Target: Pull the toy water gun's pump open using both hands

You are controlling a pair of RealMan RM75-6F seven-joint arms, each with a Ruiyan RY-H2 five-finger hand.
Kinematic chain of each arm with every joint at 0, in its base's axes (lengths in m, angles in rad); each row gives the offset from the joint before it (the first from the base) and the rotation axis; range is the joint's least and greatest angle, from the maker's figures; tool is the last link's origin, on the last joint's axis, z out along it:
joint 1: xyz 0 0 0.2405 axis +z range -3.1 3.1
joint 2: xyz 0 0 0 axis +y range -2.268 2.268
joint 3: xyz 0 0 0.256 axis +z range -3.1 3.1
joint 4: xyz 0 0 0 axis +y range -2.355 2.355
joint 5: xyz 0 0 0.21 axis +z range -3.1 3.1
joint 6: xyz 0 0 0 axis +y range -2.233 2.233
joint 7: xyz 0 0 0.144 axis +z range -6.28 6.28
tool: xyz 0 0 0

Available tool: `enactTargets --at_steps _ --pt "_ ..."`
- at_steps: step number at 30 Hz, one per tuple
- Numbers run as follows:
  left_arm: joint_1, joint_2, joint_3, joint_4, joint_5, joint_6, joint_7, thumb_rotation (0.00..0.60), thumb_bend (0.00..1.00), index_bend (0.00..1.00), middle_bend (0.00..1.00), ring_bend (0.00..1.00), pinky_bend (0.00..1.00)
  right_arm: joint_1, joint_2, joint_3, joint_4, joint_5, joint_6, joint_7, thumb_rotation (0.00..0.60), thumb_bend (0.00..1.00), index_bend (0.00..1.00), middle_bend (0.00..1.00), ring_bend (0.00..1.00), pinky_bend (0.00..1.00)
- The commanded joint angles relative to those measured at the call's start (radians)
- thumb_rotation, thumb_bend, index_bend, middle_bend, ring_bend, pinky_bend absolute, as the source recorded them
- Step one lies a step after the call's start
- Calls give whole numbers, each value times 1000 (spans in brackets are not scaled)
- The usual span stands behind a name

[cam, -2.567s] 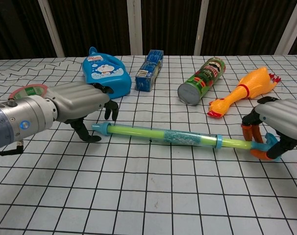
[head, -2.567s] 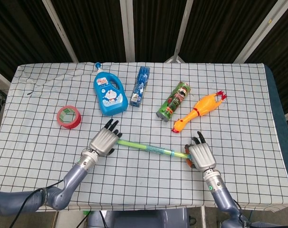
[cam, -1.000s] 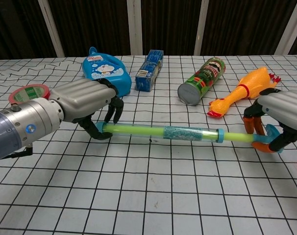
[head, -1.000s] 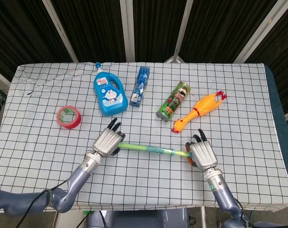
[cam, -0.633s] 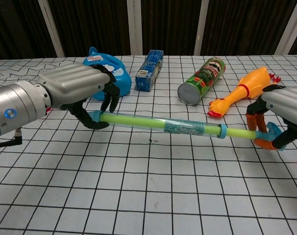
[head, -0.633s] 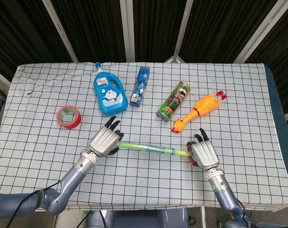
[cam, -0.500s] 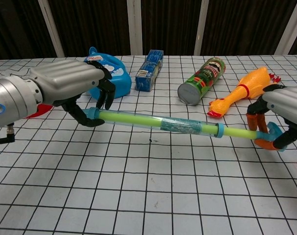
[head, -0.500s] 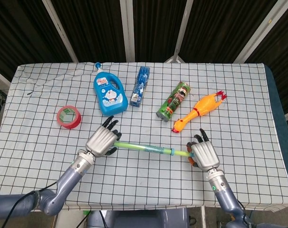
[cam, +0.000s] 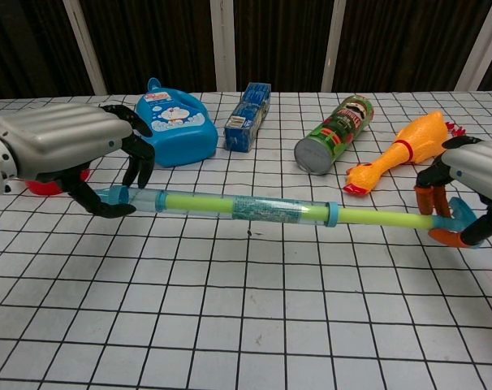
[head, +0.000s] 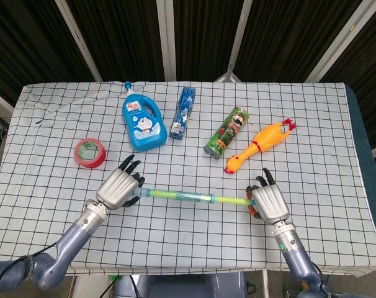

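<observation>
— Two hands, one item. Head view first: where does the toy water gun [head: 179, 197] lie?
— Item: slim tube, long axis running left to right across the near half of the tabletop [head: 194, 136], almost level. Left hand [head: 118, 188] clamps the blue barrel end; right hand [head: 267, 203] is wrapped on the light blue handle of the pump [head: 230, 200].
— Which hand is nearer the barrel?
— Left, holding it directly. Right sits at the far end, with a thin yellow-green rod bare between barrel collar and handle.
— Chest view, same entry?
— Toy water gun [cam: 230, 204] appears lifted clear of the cloth, though contact cannot be ruled out. Left hand [cam: 63, 150] pinches the clear tip between thumb and fingers; right hand [cam: 473, 187] hooks the handle, fingers curled round it. Pump [cam: 380, 218] rod shows extended past the blue collar.
— Judgement?
— Pull direction is along that axis, hands moving apart; the pump looks partly drawn.
</observation>
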State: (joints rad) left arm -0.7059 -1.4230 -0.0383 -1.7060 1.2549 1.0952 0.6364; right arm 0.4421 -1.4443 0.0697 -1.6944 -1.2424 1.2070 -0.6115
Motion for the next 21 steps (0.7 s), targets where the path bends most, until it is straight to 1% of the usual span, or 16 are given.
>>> enactTargets --at_steps 1,10,21 --pt "5 11 2 0 9 1 -12 600 443 517 560 126 51 1 -2 1 5 1 -1 -3 600 501 737 622 229 0" --pt "27 59 15 0 34 3 -46 600 444 517 560 126 51 4 -3 8 18 11 1 -9 600 501 737 622 229 0" --pt "56 89 29 9 44 11 -69 600 443 517 559 126 51 -5 13 5 26 13 8 -1 600 501 736 622 229 0"
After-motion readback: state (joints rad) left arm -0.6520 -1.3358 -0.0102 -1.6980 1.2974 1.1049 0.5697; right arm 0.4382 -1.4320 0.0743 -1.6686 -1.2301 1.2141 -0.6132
